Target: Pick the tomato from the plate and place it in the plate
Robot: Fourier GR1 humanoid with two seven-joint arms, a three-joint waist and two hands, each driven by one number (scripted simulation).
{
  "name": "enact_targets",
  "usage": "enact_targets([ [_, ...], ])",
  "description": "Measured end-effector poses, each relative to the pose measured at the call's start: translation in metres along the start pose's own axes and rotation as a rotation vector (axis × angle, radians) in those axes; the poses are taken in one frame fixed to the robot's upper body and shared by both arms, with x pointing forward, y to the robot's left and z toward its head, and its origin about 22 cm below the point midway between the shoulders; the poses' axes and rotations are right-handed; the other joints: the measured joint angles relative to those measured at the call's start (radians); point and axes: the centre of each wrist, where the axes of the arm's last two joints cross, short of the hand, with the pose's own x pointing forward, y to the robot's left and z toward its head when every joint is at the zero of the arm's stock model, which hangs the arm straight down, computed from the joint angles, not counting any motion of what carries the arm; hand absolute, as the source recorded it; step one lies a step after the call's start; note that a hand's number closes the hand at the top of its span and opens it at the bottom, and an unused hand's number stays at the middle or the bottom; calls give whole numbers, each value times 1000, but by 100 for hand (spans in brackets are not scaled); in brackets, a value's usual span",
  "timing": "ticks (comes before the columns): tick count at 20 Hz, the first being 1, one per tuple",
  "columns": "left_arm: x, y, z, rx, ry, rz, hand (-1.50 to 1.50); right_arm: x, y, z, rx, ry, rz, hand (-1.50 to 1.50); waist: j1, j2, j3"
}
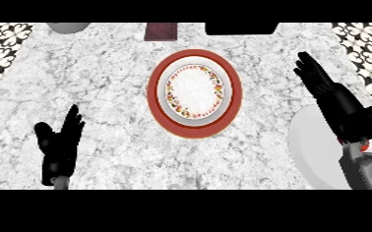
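A red-rimmed plate (pixel 227 69) with a white, flower-patterned centre lies in the middle of the counter and holds nothing. At the right edge lies a plain pale grey plate (pixel 311 147), partly covered by my right forearm. Just beside that forearm a small red patch shows, the tomato (pixel 364 148), mostly hidden. My right hand (pixel 327 86) is open, fingers straight and pointing up-left, above the grey plate's far side and to the right of the red plate. My left hand (pixel 59 145) rests open at the lower left, fingers up, away from both plates.
Along the counter's far edge sit a grey round object (pixel 69 27), a dark maroon block (pixel 160 31) and a black object (pixel 241 28). Patterned tiles (pixel 13 39) show at both far corners. White marble counter (pixel 109 88) spreads around the red plate.
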Motion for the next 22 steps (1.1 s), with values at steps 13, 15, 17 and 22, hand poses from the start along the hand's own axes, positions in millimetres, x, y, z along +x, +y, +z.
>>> enact_targets([
  [13, 37, -2, -8, -216, -317, -96, 0, -64, -74, 22, -1005, 175, 170, -150, 1, 11, -9],
  [15, 34, 1, -11, -240, -330, -96, 0, -83, -56, 23, -1100, 157, 214, -150, 7, 8, -8],
  [17, 31, 5, -14, -257, -339, -100, 0, -93, -36, 18, -1165, 140, 262, -150, 11, 5, -7],
  [22, 24, 10, -20, -275, -341, -92, 0, -106, -10, 28, -1268, 173, 378, -150, 7, -2, -8],
])
